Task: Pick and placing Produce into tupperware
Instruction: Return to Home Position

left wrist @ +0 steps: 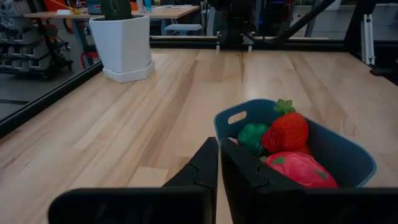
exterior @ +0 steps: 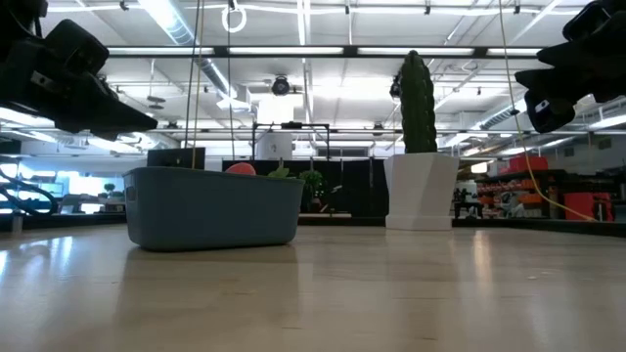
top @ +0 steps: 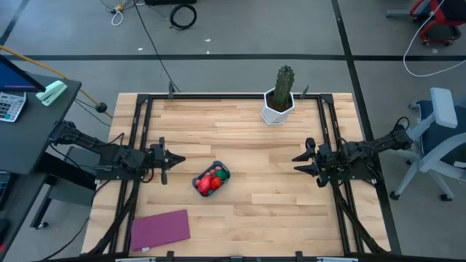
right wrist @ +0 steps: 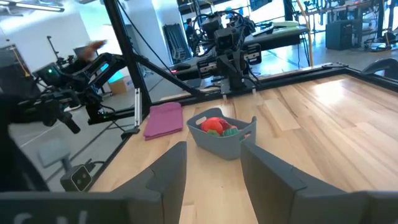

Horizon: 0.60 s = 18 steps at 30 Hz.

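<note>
The teal tupperware (top: 211,180) stands on the table's middle, with red, pink and green produce (left wrist: 283,142) inside it. In the low view its wall (exterior: 213,207) shows with a red piece peeking over the rim. My left gripper (top: 173,160) hovers above the table just left of the tupperware, shut and empty; its fingers (left wrist: 219,163) point rightward, toward the container's far end. My right gripper (top: 300,163) waits open toward the table's right side, facing the tupperware (right wrist: 222,133) from a distance.
A green cactus in a white pot (top: 279,97) stands near the far edge, right of centre. A flat purple mat (top: 159,228) lies at the near left corner. Black frame rails (top: 331,131) run along the table's sides. Bare wood lies between the tupperware and my right gripper.
</note>
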Tool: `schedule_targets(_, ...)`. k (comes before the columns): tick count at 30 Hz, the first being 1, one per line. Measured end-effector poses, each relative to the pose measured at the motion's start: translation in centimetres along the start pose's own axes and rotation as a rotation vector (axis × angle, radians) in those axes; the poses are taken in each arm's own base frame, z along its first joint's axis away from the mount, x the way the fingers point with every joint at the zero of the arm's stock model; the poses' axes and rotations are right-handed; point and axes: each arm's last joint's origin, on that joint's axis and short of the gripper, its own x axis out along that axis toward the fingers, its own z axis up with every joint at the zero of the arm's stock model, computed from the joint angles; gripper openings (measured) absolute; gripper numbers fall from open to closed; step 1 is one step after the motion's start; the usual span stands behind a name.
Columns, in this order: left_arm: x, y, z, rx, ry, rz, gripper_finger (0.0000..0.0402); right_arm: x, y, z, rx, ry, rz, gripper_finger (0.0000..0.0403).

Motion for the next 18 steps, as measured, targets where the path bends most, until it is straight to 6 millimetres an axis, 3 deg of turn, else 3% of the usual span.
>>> schedule_targets(18, -0.80, 0.06, 0.91, -0.057, -0.101, -0.037, 0.0038, 0.00, 0.00, 0.00, 0.000, 0.000, 0.000, 0.0160)
